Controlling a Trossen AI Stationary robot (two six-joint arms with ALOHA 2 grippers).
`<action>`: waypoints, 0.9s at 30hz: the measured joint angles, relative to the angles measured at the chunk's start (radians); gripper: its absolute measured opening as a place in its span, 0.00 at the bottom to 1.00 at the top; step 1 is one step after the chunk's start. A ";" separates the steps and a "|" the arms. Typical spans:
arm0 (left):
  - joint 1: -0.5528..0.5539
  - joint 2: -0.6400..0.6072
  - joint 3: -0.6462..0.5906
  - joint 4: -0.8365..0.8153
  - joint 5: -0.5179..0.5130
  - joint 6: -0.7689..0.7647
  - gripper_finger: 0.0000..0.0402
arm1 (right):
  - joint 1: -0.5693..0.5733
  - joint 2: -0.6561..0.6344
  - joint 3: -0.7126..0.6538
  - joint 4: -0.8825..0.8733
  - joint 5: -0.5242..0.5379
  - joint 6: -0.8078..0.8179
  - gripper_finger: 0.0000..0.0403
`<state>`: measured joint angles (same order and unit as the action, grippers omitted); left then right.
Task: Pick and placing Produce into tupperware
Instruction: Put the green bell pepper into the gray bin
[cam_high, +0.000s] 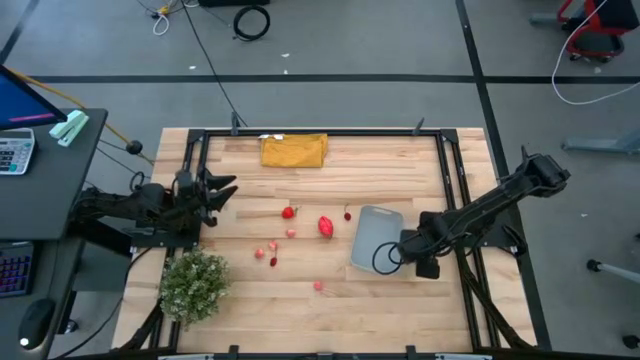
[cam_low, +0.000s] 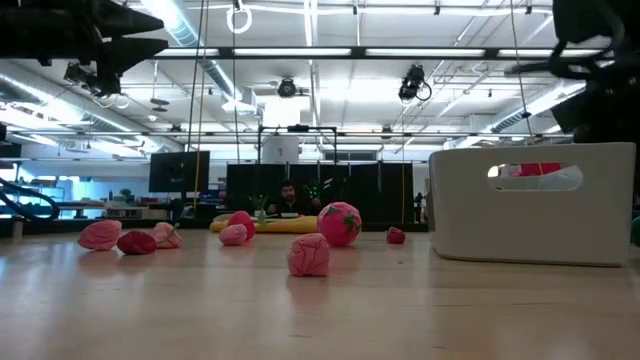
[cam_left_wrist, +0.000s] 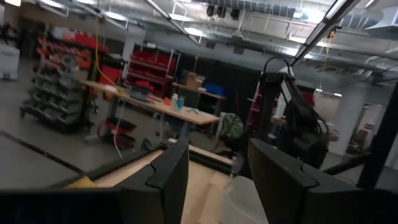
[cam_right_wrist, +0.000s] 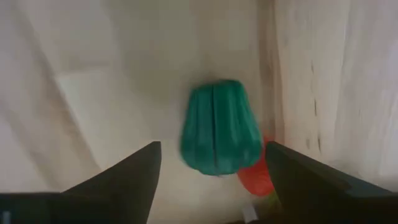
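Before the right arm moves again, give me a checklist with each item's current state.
1. Right gripper open: ok.
2. Green piece free of the fingers, on the table beside the tupperware: ok.
3. Red piece beside it on the table: ok.
4. Produce left on the table, e.g. the big red piece: not ok, several remain.
5. Left gripper clear, parked at the left edge: ok.
6. Tupperware sits flat: ok.

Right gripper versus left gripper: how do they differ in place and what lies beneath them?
The right gripper hangs over the table, right of the tupperware; the left gripper waits at the table's left edge, away from it. The right gripper has a green produce piece lying loose between its spread fingers; the left gripper has nothing between its fingers. Both are open and hold nothing.
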<state>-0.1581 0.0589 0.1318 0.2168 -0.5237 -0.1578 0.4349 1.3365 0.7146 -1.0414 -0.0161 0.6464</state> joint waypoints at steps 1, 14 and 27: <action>0.000 0.000 0.000 0.012 -0.001 0.014 0.43 | -0.001 0.000 -0.013 0.004 0.000 0.000 0.73; 0.000 0.000 0.000 0.077 0.000 0.074 0.43 | -0.001 -0.005 -0.184 0.213 -0.004 0.008 0.70; 0.000 0.000 0.000 0.070 0.000 0.065 0.43 | 0.000 -0.013 -0.168 0.230 0.000 0.026 0.60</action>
<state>-0.1581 0.0589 0.1314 0.2865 -0.5240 -0.0929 0.4351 1.3235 0.5465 -0.8115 -0.0158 0.6723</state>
